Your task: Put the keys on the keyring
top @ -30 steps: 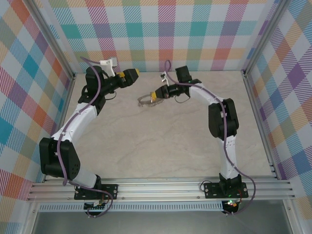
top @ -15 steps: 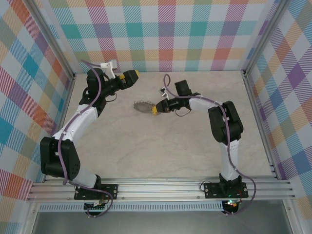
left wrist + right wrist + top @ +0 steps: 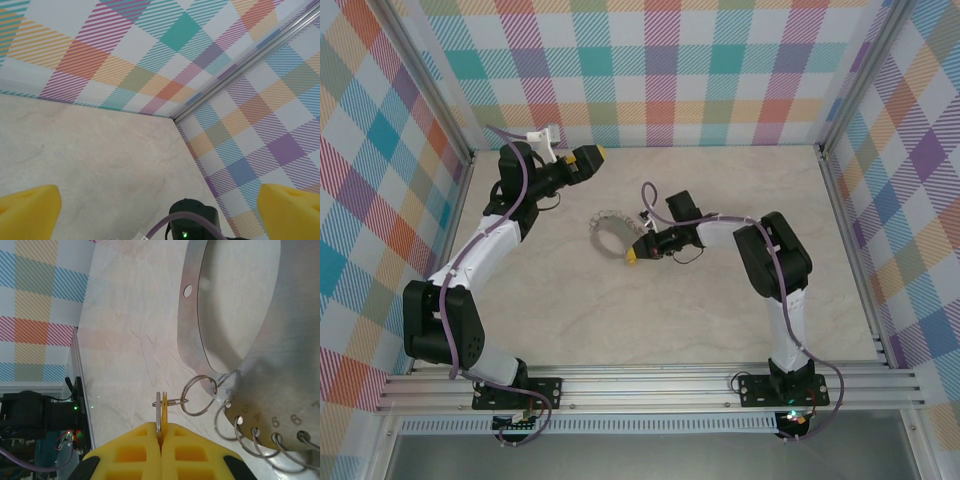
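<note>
My right claw (image 3: 161, 426) is pressed together, pinching the little key (image 3: 158, 412) edge-on, with its thin metal sticking out past my yellow tips. My left claw (image 3: 588, 156) is spread wide with nothing in it, up near the back left of the table (image 3: 620, 310) and well apart from the work. The keyring (image 3: 190, 325) sits just beyond my right tips, near the middle of the table. A small wire loop (image 3: 196, 413) on its edge meets the link at the key's end; I cannot tell whether it is fully threaded. I judge I am in the setting-down step. The next move calls for opening my right claw to let go and backing away, without dragging the ring.
</note>
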Controlling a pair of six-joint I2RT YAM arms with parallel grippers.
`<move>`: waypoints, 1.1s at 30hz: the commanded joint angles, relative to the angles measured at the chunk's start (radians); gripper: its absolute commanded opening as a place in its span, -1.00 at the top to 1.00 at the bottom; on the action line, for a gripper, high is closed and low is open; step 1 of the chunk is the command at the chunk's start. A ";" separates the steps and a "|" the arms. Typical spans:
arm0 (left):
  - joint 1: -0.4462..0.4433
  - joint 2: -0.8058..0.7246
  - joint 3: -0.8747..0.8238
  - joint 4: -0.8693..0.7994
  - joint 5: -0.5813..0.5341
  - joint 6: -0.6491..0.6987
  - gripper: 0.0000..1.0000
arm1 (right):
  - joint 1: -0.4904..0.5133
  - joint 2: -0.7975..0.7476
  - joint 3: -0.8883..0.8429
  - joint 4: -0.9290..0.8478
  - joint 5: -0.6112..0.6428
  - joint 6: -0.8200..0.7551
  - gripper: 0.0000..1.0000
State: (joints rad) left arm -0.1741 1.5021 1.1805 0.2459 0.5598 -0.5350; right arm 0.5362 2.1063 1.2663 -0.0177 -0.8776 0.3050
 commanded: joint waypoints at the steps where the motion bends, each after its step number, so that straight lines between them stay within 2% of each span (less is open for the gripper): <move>1: 0.005 -0.012 -0.013 0.052 0.021 -0.011 -1.00 | 0.021 -0.034 -0.044 0.046 0.011 0.021 1.00; 2: 0.005 -0.008 -0.013 0.052 0.022 -0.012 -1.00 | 0.027 -0.038 -0.058 0.049 0.017 0.023 0.91; 5: 0.004 0.002 -0.017 0.060 0.026 -0.017 -1.00 | 0.041 -0.059 -0.109 0.080 0.025 0.044 0.46; 11: 0.002 0.022 -0.019 0.075 0.037 -0.027 -1.00 | 0.056 -0.166 -0.225 0.122 0.030 0.064 0.14; 20: -0.001 -0.018 -0.048 0.074 0.028 -0.007 -1.00 | 0.033 -0.370 -0.268 0.016 0.101 0.001 -0.35; 22: -0.003 -0.042 -0.056 0.047 0.009 0.021 -1.00 | 0.008 -0.421 -0.268 -0.011 0.120 -0.009 -0.75; 23: -0.002 -0.057 -0.056 0.019 -0.008 0.045 -1.00 | -0.010 -0.452 -0.266 -0.025 0.130 -0.013 -0.92; 24: -0.004 -0.071 -0.059 -0.010 -0.031 0.066 -1.00 | -0.027 -0.481 -0.268 -0.035 0.140 -0.016 -0.99; 27: -0.004 -0.125 -0.080 -0.084 -0.156 0.129 -1.00 | -0.083 -0.572 -0.253 -0.098 0.201 -0.040 -0.99; 29: -0.006 -0.169 -0.116 -0.104 -0.283 0.164 -1.00 | -0.121 -0.637 -0.244 -0.139 0.289 -0.060 -0.99; 33: -0.006 -0.262 -0.242 -0.046 -0.501 0.230 -1.00 | -0.199 -0.736 -0.241 -0.186 0.469 -0.072 -0.99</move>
State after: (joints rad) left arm -0.1761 1.2961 1.0050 0.1860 0.2665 -0.3904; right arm 0.3710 1.4220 1.0069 -0.1280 -0.5602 0.2714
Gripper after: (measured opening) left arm 0.999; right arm 0.996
